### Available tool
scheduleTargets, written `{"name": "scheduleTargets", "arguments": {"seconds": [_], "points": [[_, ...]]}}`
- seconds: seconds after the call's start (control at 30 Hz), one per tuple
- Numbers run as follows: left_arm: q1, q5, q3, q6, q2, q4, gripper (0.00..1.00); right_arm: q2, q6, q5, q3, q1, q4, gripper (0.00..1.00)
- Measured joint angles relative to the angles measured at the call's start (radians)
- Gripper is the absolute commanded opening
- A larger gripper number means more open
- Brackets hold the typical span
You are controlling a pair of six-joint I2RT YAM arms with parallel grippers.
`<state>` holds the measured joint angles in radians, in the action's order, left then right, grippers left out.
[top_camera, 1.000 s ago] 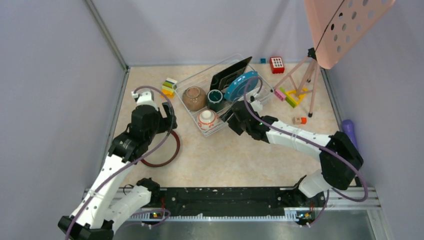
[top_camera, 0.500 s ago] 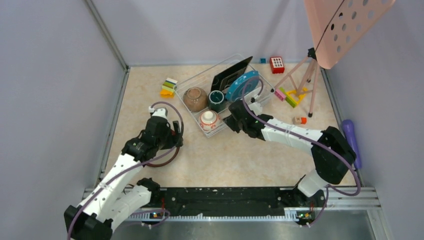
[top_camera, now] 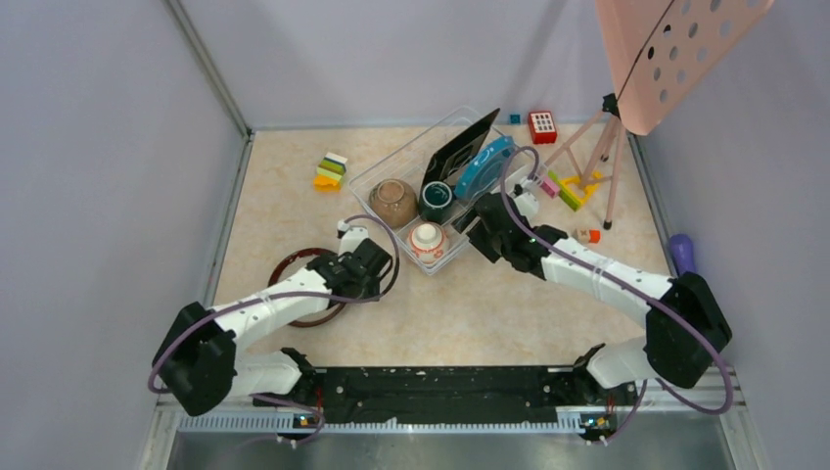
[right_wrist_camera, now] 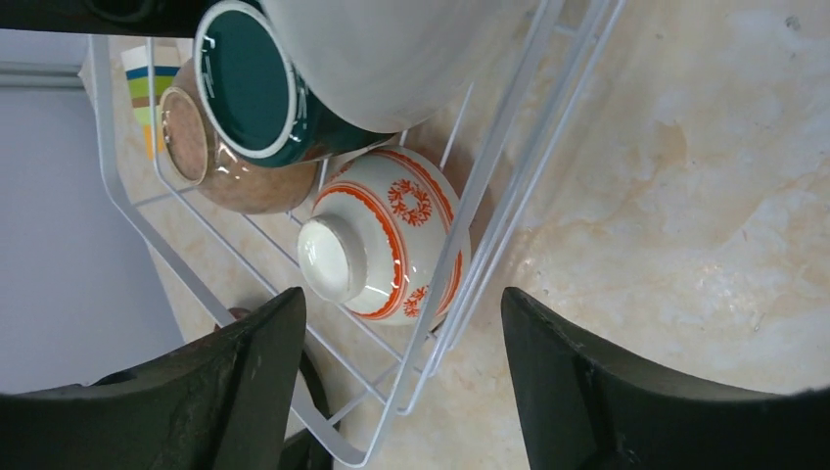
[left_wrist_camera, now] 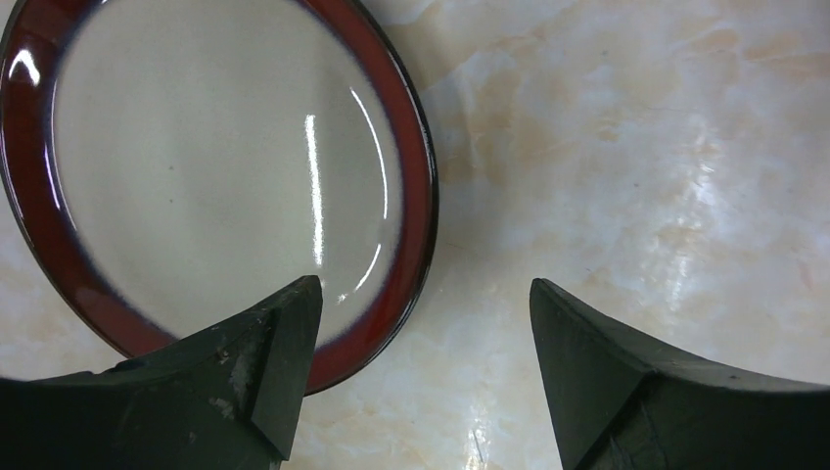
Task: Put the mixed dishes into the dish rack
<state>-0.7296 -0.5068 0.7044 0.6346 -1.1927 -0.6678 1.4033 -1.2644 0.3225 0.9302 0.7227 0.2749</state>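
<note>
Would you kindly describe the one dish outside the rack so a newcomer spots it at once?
Find the white wire dish rack at the far side of the table; nearer, to its left, a round plate lies flat by the open left hand. Nothing else there has its pale centre and dark red rim.
</note>
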Motion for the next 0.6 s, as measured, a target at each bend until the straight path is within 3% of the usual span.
{"name": "scheduleTargets", "arguments": {"seconds": [0.17,0.37,0.47,0.57,0.6], "points": [[0.0,-0.051,0.001,0.076,-0.117,-0.009,0.81,-0.069,0.04,0.0,-0.011,-0.003,-0.014,0.74],[0.009,-0.083,0.023,0.158,-0.229,-0.011,0.62,-0.147,0.053,0.006,-0.06,-0.012,-0.029,0.73],[0.036,-0.089,0.03,0.193,-0.247,-0.013,0.42,-0.165,0.055,0.006,-0.069,-0.014,-0.026,0.73],[0.073,-0.08,0.026,0.22,-0.248,-0.014,0.0,-0.182,0.058,0.007,-0.073,-0.014,-0.024,0.73],[0.076,-0.093,0.031,0.206,-0.247,-0.016,0.0,-0.188,0.058,0.007,-0.073,-0.014,-0.025,0.73]]}}
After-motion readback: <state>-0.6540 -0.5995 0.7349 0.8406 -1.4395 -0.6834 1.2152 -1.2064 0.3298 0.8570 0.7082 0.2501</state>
